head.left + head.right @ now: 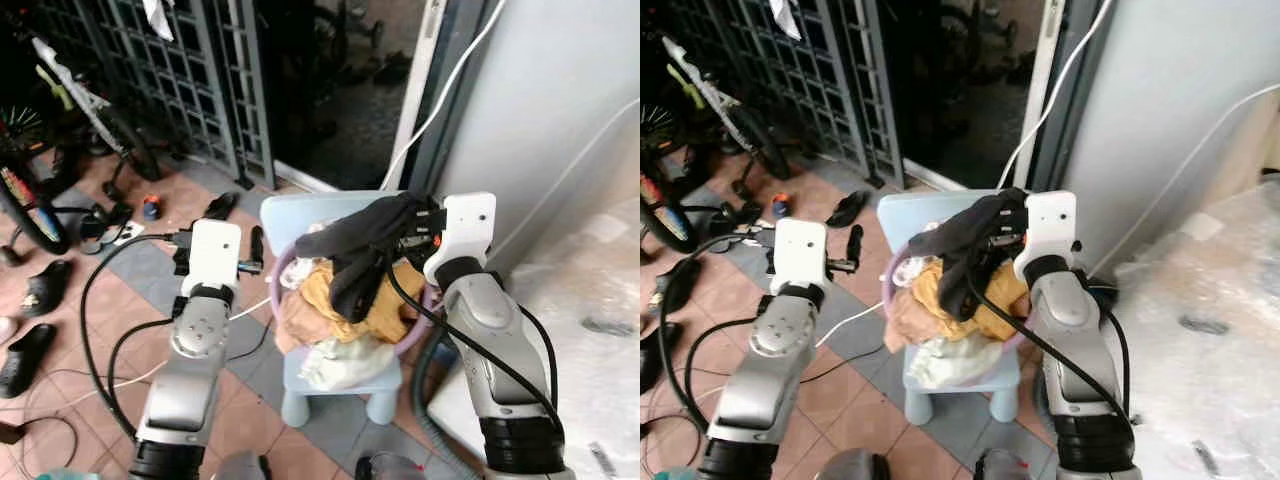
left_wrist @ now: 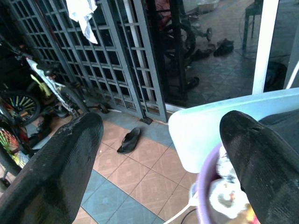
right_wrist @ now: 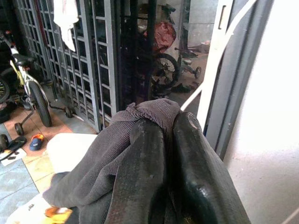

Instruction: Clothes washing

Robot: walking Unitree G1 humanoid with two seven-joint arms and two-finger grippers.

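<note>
Right gripper [image 3: 161,163]: holding raised above the basket, fingers [image 3: 140,172] pressed together on a fold of the dark garment.
Dark garment [image 1: 365,245]: hanging from the right gripper, bunched over the fingertips, draping down toward the pile below; lower end reaching the yellow cloth.
Garment relative to gripper: wrapping over and around both fingers, most of the fabric falling on the robot's left side of the gripper.
Left gripper [image 2: 159,154]: hovering beside the basket on its left, fingers [image 2: 60,158] standing wide apart, gripping nothing.
Laundry basket [image 1: 288,262]: purple-rimmed, sitting on the stool, heaped with clothes.
Yellow cloth [image 1: 320,290]: lying at the top of the pile, directly under the hanging garment.
White cloth [image 1: 335,360]: spilling over the front of the basket onto the stool seat.
Stool [image 1: 300,215]: pale blue plastic, standing on the tiled floor between the two arms, back edge showing behind the basket.
Washing machine [image 1: 580,330]: standing at the robot's right, covered in clear plastic wrap, near the right arm.
Surroundings: metal gate [image 1: 180,80] and bicycle [image 1: 60,110] standing well behind; slippers [image 1: 222,206] lying on the tiles near the gate.
</note>
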